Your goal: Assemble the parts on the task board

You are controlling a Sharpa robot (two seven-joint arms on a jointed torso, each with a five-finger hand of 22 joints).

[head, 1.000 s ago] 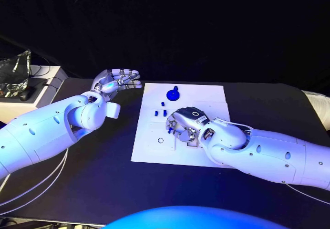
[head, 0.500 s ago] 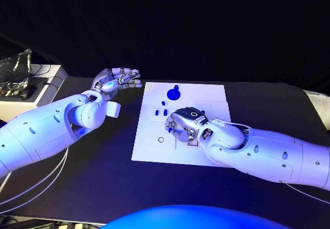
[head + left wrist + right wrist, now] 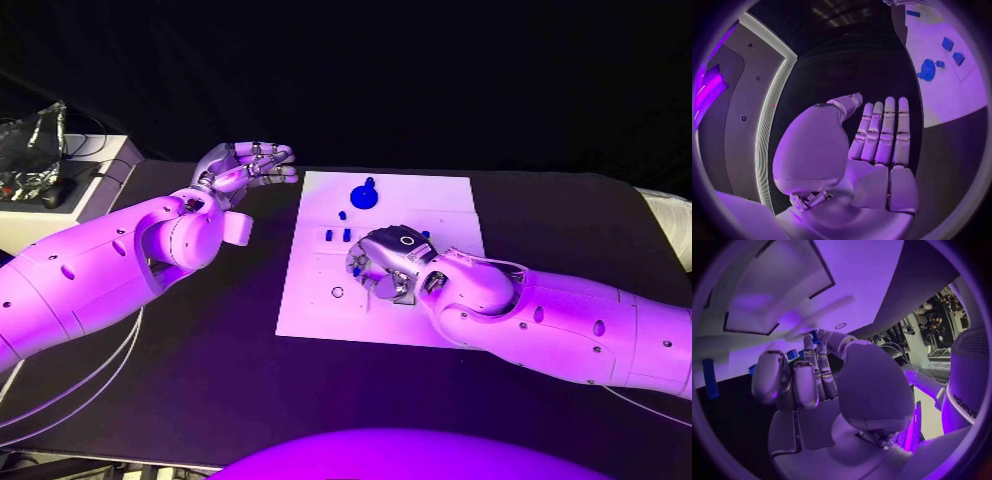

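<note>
Task board lies flat in the middle of your black table, a white plate with shallow recessed outlines on its surface. You will find a large round blue part near its far edge, with a tiny blue piece just nearer to the robot and a pair of small upright blue parts a little nearer still. A small ring mark sits on the board's left side, toward the near edge.

Your right hand is over the board's middle, knuckles up, fingers curled downward above the plate. From the right wrist view, the right hand has its fingers bent in close together with the fingertips above the board surface, and a bit of blue shows right at those tips. Whether the fingers actually pinch that blue part or only touch beside it cannot be told. A further blue part stands on the board near its edge, apart from the hand.

Your left hand hangs above the table just left of the board's far left corner, palm toward the robot, holding nothing. In the left wrist view the left hand has its fingers straight and side by side, thumb set apart, clear of the board and its blue parts.
</note>
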